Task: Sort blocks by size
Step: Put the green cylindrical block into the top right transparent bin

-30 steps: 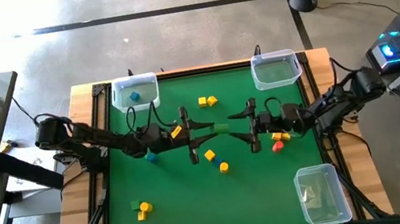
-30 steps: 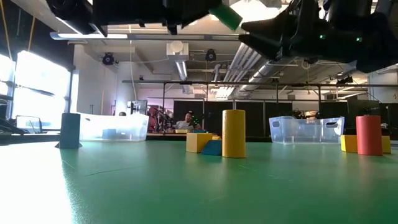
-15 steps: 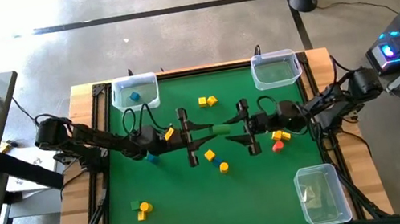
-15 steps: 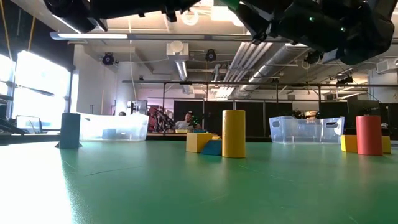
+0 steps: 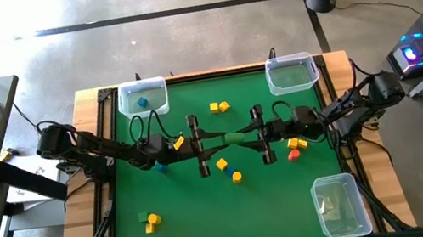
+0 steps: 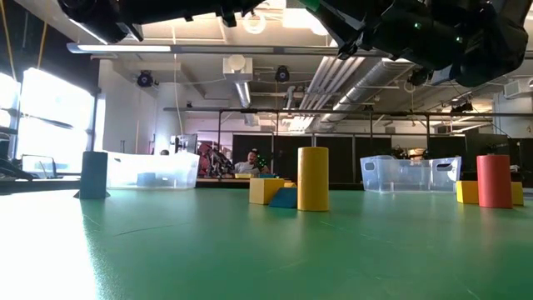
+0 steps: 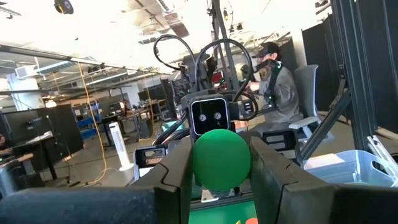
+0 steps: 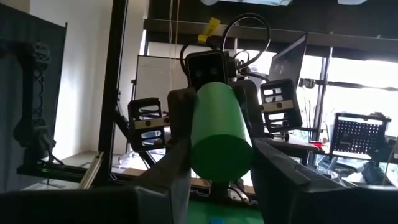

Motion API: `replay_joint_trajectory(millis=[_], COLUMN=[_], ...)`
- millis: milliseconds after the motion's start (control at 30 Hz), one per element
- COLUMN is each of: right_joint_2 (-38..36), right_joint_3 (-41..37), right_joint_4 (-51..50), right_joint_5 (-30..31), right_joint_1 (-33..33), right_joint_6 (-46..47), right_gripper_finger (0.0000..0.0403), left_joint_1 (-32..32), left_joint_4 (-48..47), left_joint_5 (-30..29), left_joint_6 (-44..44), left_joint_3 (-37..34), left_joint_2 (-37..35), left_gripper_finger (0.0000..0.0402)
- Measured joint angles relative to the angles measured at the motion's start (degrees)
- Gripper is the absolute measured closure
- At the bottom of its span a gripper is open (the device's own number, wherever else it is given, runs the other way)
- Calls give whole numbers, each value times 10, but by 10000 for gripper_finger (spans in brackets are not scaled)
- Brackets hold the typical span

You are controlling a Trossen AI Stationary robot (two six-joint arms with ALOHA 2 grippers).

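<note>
A green cylinder block [image 5: 233, 138] hangs level over the middle of the green table, between my two grippers. My left gripper [image 5: 217, 142] comes from the table's left and is shut on one end of it. My right gripper [image 5: 247, 136] comes from the right and is shut on the other end. In the left wrist view the block's round end [image 7: 221, 158] sits between the fingers. The right wrist view shows its length [image 8: 219, 134]. Other blocks stand on the table: two yellow [image 5: 219, 107], a yellow cylinder [image 5: 237, 177], a red one [image 5: 293, 155]. My left gripper pinches the cylinder's curved sides near its left end [image 7: 198, 163] between its two fingers. The fingers come level from the table's left and lie along the block. The block is lifted clear of the table. My right gripper has the cylinder's right end [image 8: 198, 149] between its two fingers, one on each curved side. The fingers come level from the table's right, along the block. The block stays level in the air between both grippers.
Clear bins stand at the far left [image 5: 142, 98], with a blue block inside, at the far right [image 5: 291, 72] and at the near right [image 5: 340, 205]. A green and a yellow block [image 5: 149, 221] lie near left, a blue one [image 5: 159, 167] under the left arm.
My right gripper has moved toward the table's left and a little up, onto the cylinder's free end, and its wide-open fingers have closed around it. My left gripper has tipped up a little, still holding the block, which has risen slightly.
</note>
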Motion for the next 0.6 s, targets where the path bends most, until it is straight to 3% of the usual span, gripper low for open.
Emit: replay_joint_trajectory(millis=[167, 267, 467, 600], right_joint_2=[-5, -32, -159, -267], right_joint_3=[-1, -2, 0, 32], right_joint_4=[-15, -66, -263, -478], right_joint_5=[18, 50, 182, 290], right_joint_1=[0, 1, 13, 19], right_joint_6=[34, 44, 43, 75], right_gripper_finger=[271, 271, 271, 271], left_joint_1=[-1, -8, -30, -38], left_joint_4=[-28, -78, -195, -273], left_joint_5=[-25, -71, -196, -218], left_joint_6=[6, 25, 10, -26], left_joint_3=[0, 0, 0, -1], left_joint_2=[-2, -2, -1, 1], left_gripper_finger=[271, 238, 201, 198])
